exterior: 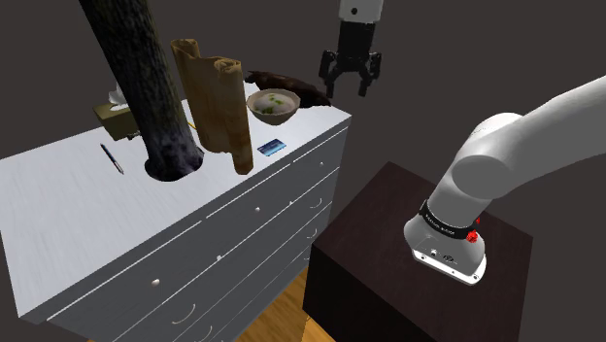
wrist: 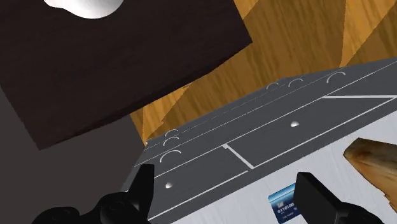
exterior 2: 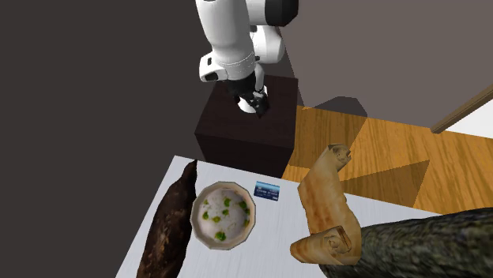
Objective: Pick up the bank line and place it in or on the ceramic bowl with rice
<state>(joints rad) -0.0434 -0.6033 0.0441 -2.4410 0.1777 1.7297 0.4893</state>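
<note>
the claw [exterior: 350, 89] hangs open and empty, above and to one side of the rice bowl [exterior: 272, 119]. the blue card [exterior: 272, 148] lies flat on the bench [exterior: 68, 165], just beside the bowl.

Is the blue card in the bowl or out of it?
Out: the blue card lies flat on the dresser top beside the bowl.
</note>
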